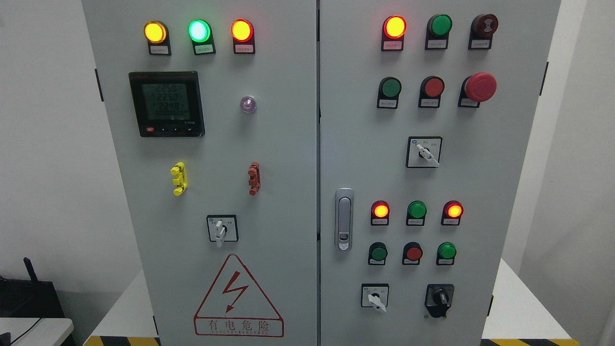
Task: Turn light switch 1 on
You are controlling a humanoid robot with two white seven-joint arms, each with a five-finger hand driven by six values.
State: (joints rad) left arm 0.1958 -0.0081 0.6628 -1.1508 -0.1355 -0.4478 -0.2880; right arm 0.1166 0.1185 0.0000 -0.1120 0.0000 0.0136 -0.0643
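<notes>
Glowing on the grey cabinet (288,154), six lamps (155,31), beside four rotary switches (423,152); hand state impossible to tell.

Cabinet (298,144) top and bottom cut by the frame edges. Small labels (159,49) under the indicator lamps too small to read, same for the selector switch legends (222,221). Meter display (166,104) digits blurry, only partly legible. Black device (24,293) at lower left cropped by the edge. Hazard stripe (120,340) along the bottom mostly cut off.
</notes>
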